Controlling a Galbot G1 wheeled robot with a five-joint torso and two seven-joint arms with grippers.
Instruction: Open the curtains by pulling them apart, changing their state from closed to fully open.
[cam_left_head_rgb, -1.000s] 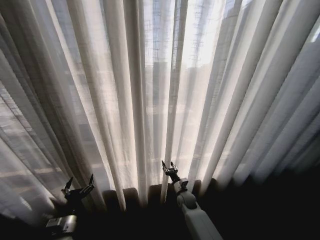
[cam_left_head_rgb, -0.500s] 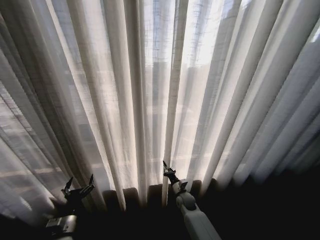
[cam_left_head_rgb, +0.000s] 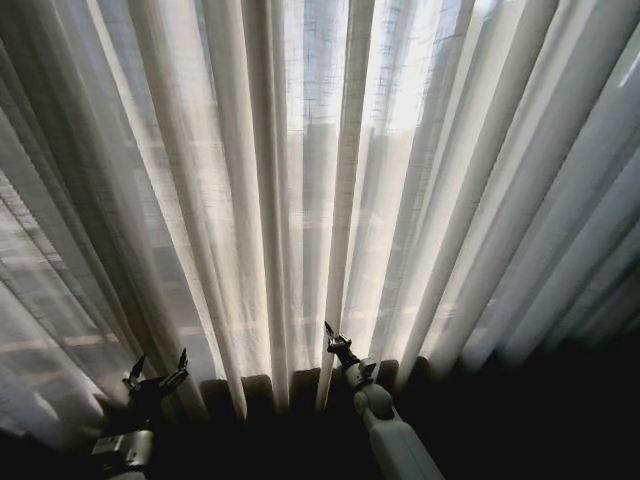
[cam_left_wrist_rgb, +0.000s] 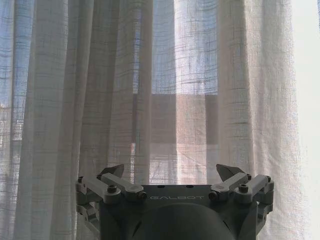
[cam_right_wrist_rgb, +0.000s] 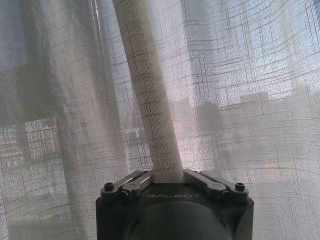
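The sheer white curtains (cam_left_head_rgb: 420, 170) hang closed in long pleats across the head view, with light coming through them. My right gripper (cam_left_head_rgb: 335, 340) is low at the centre, shut on one narrow pleat (cam_left_head_rgb: 342, 230). In the right wrist view that pleat (cam_right_wrist_rgb: 150, 110) runs down into the right gripper (cam_right_wrist_rgb: 167, 175), pinched between its fingers. My left gripper (cam_left_head_rgb: 155, 375) stands open at the lower left, just before the fabric. The left wrist view shows the left gripper (cam_left_wrist_rgb: 171, 172) with its fingers spread wide, nothing between them, and the curtains (cam_left_wrist_rgb: 180, 75) hanging ahead.
Along the bottom of the head view lies a dark band (cam_left_head_rgb: 520, 420) below the curtain hem. Blurred building shapes (cam_right_wrist_rgb: 260, 105) show through the fabric.
The pleat held by my right gripper has shifted slightly to the left, and the gripper with it. The left gripper has stayed where it was.
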